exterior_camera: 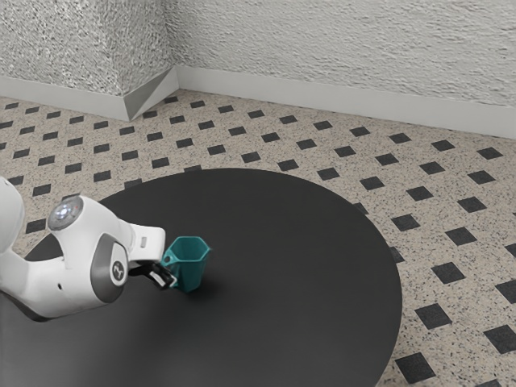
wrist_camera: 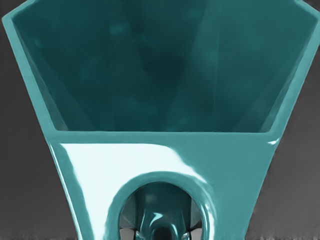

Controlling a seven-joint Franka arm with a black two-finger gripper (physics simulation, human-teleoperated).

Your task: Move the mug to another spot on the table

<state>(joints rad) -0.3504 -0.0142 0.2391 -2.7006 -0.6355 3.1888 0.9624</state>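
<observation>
A round black table fills the lower half of the exterior frame, its near edge cut off by the bottom border. At lower left the white arm comes in, its base and most of its links outside the frame. Just to the right of it the gripper sits low at the left side of the teal mug, which stands upright on the table, left of centre. The wrist camera looks from close by at the handle and, past it, over the faceted rim into the mug, so the hand seems lined up on the handle. Whether the gripper is clamped on the handle or only set around it, I cannot tell: the arm's body covers most of it in the exterior view, and the handle's lower part is cut off at the wrist frame's edge. The step in hand looks like taking hold. It would be done well by closing squarely on the handle, lifting only enough to clear the surface, keeping the mug level, and carrying it toward the bare right part of the table, away from the edge. Beyond the table lie a speckled floor with dark squares and a rough white wall along the top.
</observation>
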